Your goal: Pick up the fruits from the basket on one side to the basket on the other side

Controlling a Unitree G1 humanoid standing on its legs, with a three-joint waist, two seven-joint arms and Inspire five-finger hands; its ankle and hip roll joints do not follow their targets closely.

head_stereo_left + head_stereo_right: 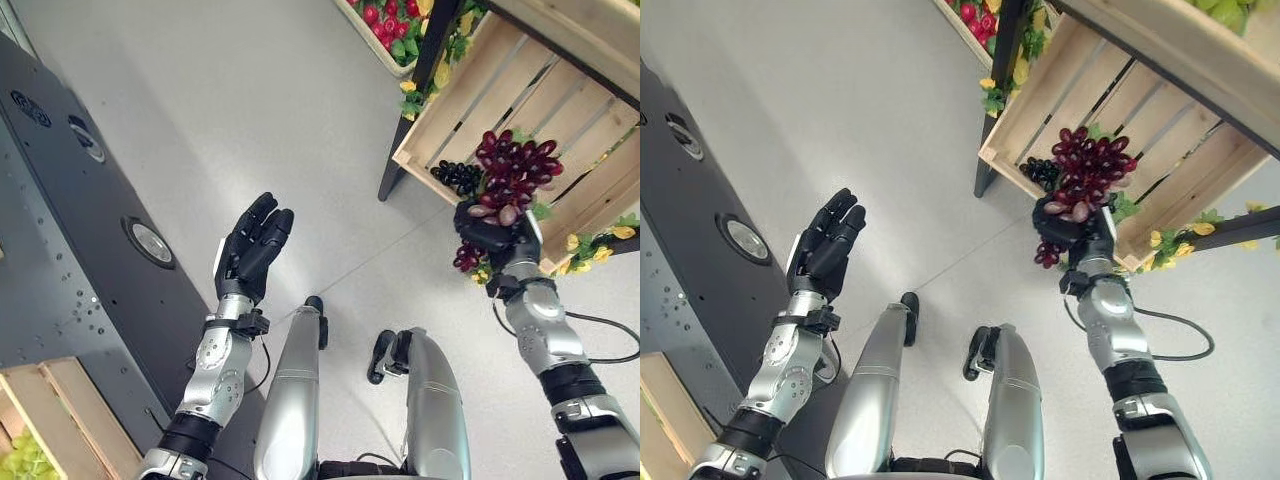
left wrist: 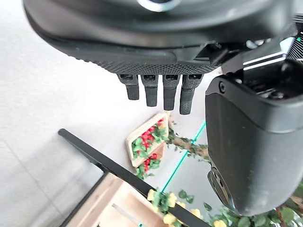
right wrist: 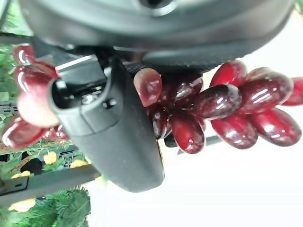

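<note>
At the front edge of the tilted wooden crate (image 1: 520, 95), the right hand (image 1: 497, 232) was curled round a bunch of dark red grapes (image 1: 515, 172), the fruit piled above the hand and a few berries hanging below it. In the right wrist view the glossy grapes (image 3: 222, 113) sat pressed against the palm beside the thumb. A smaller bunch of black grapes (image 1: 458, 176) lay just beside the red ones, on the crate's lower lip; whether the two bunches touched was hard to tell. Green leaves and yellow flowers (image 1: 592, 245) trimmed the crate's edges, and a further crate of red fruit (image 1: 388, 22) stood beyond it.

Well apart, over the pale floor (image 1: 250, 100), the left hand (image 1: 252, 245) hung with fingers straight and relaxed, holding nothing. Another wooden crate (image 1: 50, 415) showed at the lower left corner, with something pale green inside it.
</note>
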